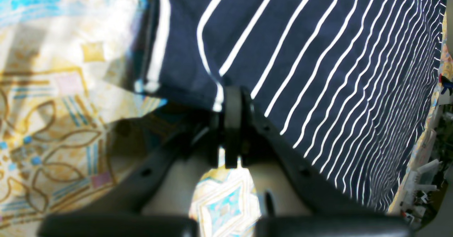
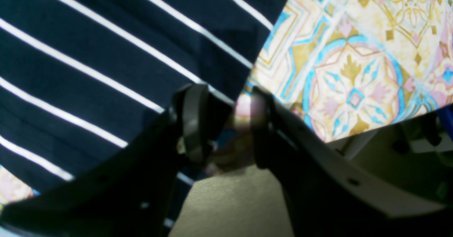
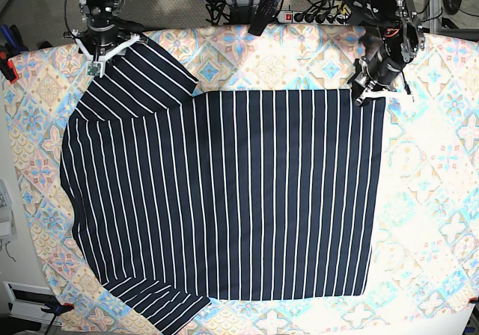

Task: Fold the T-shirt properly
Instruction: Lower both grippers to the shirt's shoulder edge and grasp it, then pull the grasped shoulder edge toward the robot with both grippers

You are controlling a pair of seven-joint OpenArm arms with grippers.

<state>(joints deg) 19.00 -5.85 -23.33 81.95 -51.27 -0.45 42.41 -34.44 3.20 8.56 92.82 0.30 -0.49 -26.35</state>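
navy white-pinstriped soft t-shirt (image 3: 224,193) lies flat on the pastel tile-patterned cloth (image 3: 441,200), collar end toward the base view's left, hem right. left gripper (image 1: 231,99) is pinched tight on the hem corner. right gripper (image 2: 226,123) stands half-spread at the sleeve edge, seemingly holding nothing.

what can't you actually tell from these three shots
- Base view: the right gripper is too small, and seen from above, to show if its jaws hold anything.
- Base view: the left gripper tips are hidden by its own arm.
- Right wrist view: whether the right gripper holds the T-shirt sleeve edge is lost in blur and shadow.
- Left wrist view: the patterned cloth at left is partly lost in shadow.
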